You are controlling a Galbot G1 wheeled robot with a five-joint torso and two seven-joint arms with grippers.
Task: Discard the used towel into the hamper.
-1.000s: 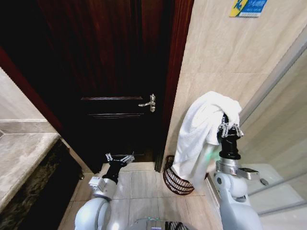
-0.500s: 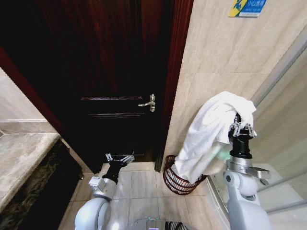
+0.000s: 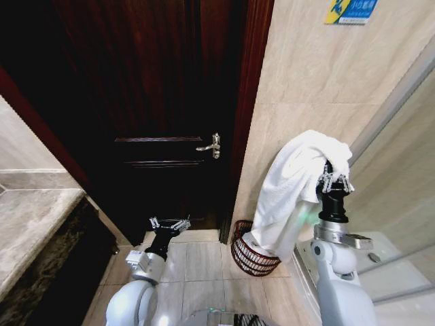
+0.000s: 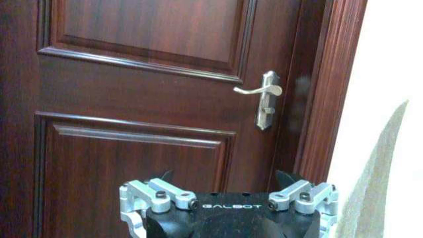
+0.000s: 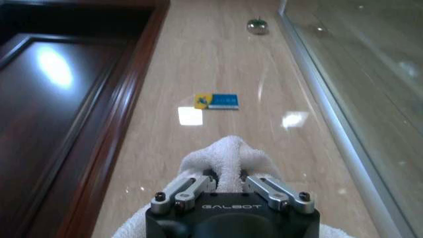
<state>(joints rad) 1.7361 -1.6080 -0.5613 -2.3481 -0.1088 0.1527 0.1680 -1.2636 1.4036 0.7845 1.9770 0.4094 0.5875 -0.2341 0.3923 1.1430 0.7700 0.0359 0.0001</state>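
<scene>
I have the right pincer (image 3: 334, 181) raised beside the tiled wall, its fingers pinching a fold of the white towel (image 3: 293, 187) — the cloth drapes over it and hangs down so its lower end reaches the rim of the hamper (image 3: 250, 252) on the floor below. My worry is the release: most of the towel's bulk sits high and off to the hamper's right side, so if I let go from here it may slump over the rim or slide onto the tiles (image 3: 197, 261) rather than drop in. It could also snag on the pincer and stay hanging. The left pincer (image 3: 169, 224) is parked low with its fingers spread, facing the dark wooden door (image 3: 156, 88). The room is tight — door, beige wall tiles, a glass panel (image 3: 401, 170) on my right.
</scene>
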